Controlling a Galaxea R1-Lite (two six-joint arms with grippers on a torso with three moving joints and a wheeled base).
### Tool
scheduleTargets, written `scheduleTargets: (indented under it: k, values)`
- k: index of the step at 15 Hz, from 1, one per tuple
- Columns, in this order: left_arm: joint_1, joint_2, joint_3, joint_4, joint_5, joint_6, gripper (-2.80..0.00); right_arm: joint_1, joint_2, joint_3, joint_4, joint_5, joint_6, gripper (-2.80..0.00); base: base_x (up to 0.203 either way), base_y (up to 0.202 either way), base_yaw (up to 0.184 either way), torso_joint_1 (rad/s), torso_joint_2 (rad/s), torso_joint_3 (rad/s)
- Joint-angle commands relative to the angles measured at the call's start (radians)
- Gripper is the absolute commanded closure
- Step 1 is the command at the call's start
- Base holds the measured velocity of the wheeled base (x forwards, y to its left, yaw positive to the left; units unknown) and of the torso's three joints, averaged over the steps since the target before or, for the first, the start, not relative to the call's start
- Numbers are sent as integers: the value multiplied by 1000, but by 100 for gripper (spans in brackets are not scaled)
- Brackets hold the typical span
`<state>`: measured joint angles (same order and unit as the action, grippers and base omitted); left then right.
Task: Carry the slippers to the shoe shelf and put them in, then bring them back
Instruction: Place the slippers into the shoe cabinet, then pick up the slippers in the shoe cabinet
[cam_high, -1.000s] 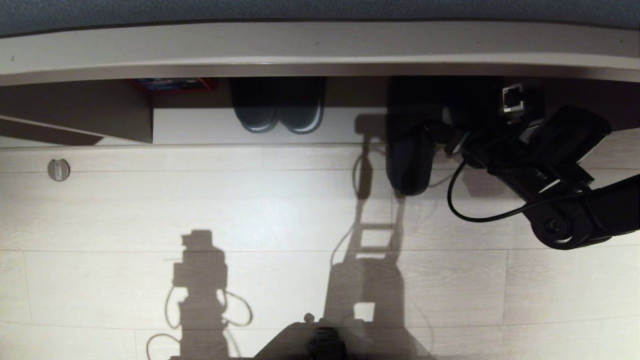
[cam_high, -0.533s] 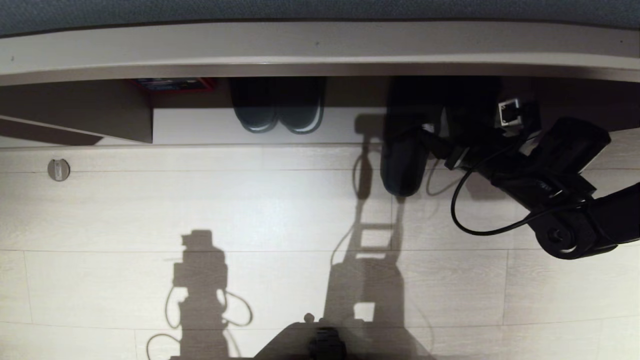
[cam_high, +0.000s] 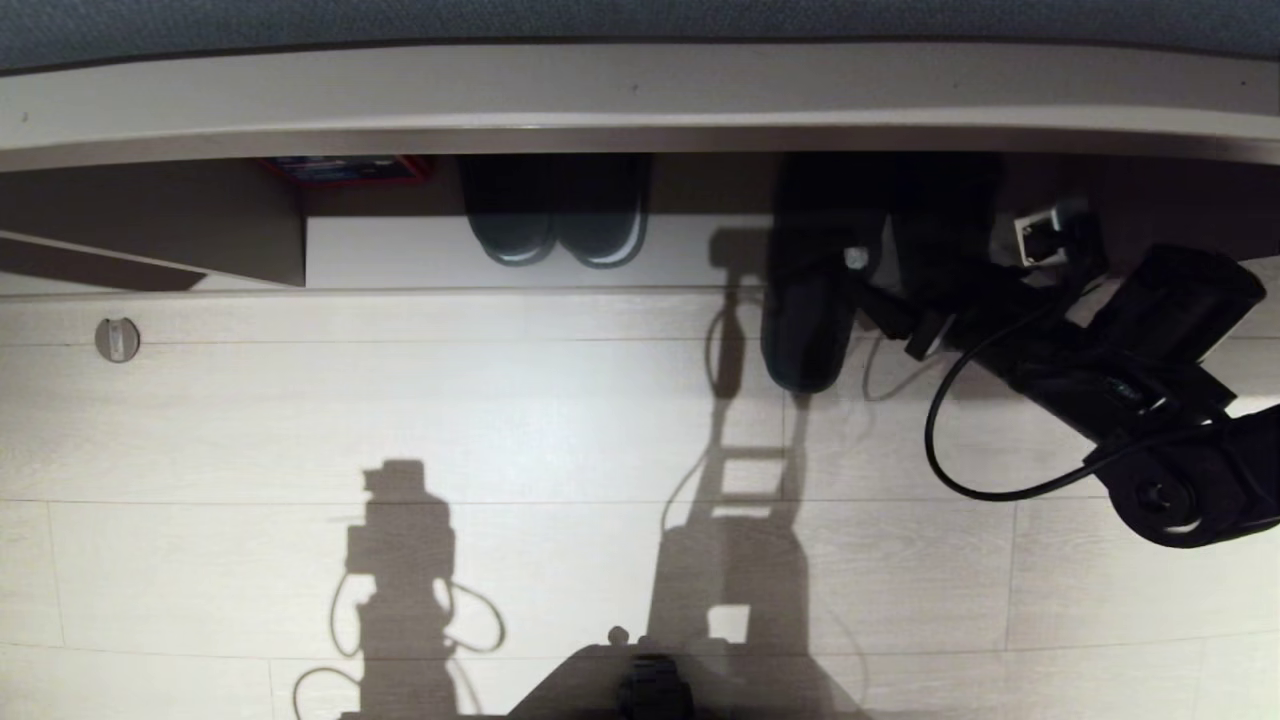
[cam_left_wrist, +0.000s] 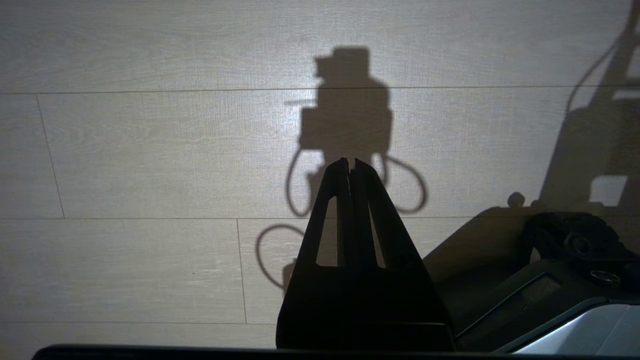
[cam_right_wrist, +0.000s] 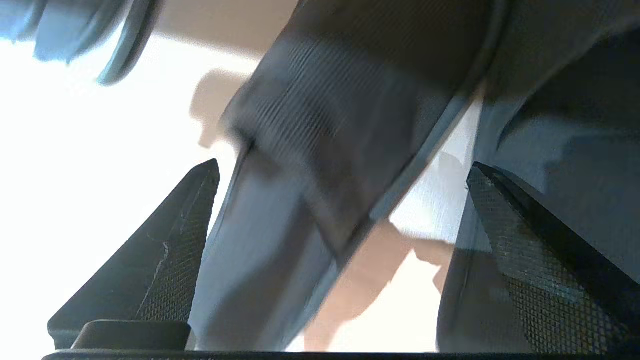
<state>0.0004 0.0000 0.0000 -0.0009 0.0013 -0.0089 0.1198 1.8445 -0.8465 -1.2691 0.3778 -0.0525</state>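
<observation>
While jaws gape, slippers between.

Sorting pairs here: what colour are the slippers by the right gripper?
The slippers are dark charcoal with a fine ribbed weave; the right wrist view shows it best.

Pale wood-plank floor, hard shadows; round floor stud; beige furniture top edge.
</observation>
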Motion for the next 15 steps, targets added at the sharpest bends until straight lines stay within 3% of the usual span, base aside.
scheduleTargets:
  k: [1,6,15]
  values:
    - [0,-2,0,-1,0,0,0,1,-50,68,-7,14,-23,-280,0,0,0,0,0,0]
    - [1,-2,0,-1,0,0,0,10,-149,244,-72,25,-93,-280,0,0,0,0,0,0]
    - [1,-2,0,-1,0,1,0,158,-88,181,-58,-117,-84,-280,0,0,0,0,0,0]
